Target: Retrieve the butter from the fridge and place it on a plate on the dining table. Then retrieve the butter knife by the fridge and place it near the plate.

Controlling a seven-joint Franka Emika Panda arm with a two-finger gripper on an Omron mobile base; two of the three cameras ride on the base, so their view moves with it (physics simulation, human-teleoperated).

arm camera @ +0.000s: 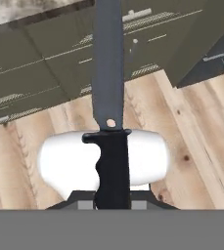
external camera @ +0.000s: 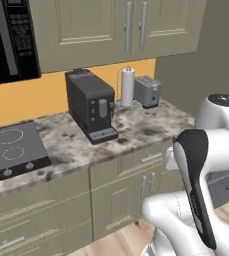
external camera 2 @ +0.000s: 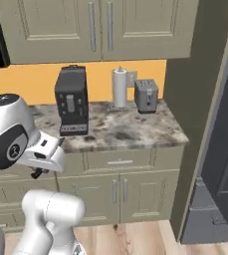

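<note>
Wall desk (external camera: 136,127) has a speckled grey-brown marble top with olive-beige cabinets (external camera 2: 120,191) under it and more above, an orange backsplash (external camera: 31,100) behind, and a light wood floor (arm camera: 201,141) below. On the desk in the left base view: black cooktop (external camera: 11,150) at 9 o'clock, dark coffee machine (external camera: 91,105) near centre, paper towel roll (external camera: 128,86) and grey toaster (external camera: 147,91) side by side at 1 o'clock against the wall; microwave (external camera: 8,37) hangs at 10 o'clock. Fridge (external camera 2: 220,169) edge, dark grey, sits at 4 o'clock in the right base view, just beside the cabinet run. Nothing container-like with contents visible. In the hand view the butter knife (arm camera: 109,146) runs from 6 o'clock up to 12, black handle low, grey blade pointing up over the cabinet fronts; jaws are clamped on its handle, held above the floor, off the desk.
</note>
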